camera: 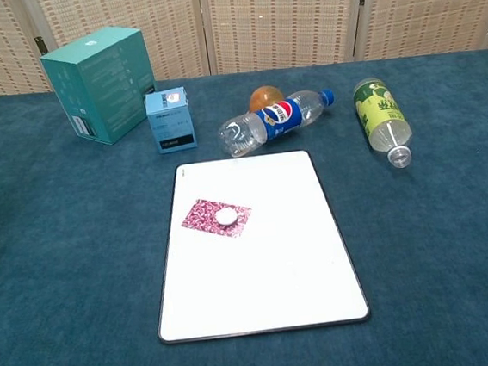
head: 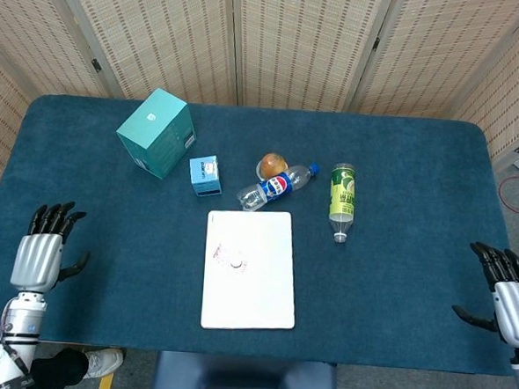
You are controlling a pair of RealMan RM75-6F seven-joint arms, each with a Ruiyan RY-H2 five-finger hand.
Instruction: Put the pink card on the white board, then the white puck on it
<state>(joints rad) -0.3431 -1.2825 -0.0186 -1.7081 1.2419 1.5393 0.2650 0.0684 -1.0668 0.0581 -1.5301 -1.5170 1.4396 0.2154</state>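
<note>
The white board [camera: 269,258] [head: 258,287] lies flat in the middle of the blue table. The pink card [camera: 204,214] lies on its upper left part, and the white puck [camera: 226,216] [head: 237,264] sits on the card. My left hand [head: 40,253] hovers at the table's front left corner, fingers apart, holding nothing. My right hand [head: 507,296] is at the front right edge, also with fingers spread and nothing in it. The chest view shows neither hand.
Behind the board lie a Pepsi bottle [camera: 274,120], an orange ball [camera: 263,97] and a green-labelled bottle [camera: 380,118] on its side. A small blue box [camera: 170,118] and a large teal box [camera: 99,71] stand at the back left.
</note>
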